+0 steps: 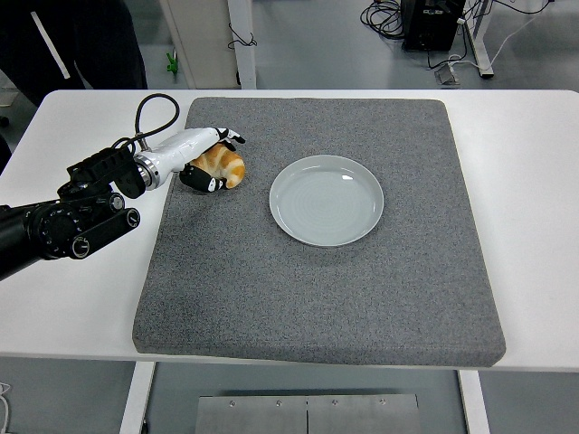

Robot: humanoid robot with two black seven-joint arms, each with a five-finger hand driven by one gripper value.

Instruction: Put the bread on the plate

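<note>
A golden-brown bread roll [224, 166] lies on the grey mat [317, 298] at its left side, left of the pale grey plate [327, 200]. My left hand [213, 161] reaches in from the left and its fingers are curled around the bread, some above it and some below. The bread rests on or just above the mat; I cannot tell which. The plate holds nothing and sits near the mat's middle. My right arm is out of view.
The grey mat covers most of the white table [534, 181]. A person in dark clothing [63, 41] stands at the top left, behind the table. Cables and equipment lie on the floor beyond the far edge.
</note>
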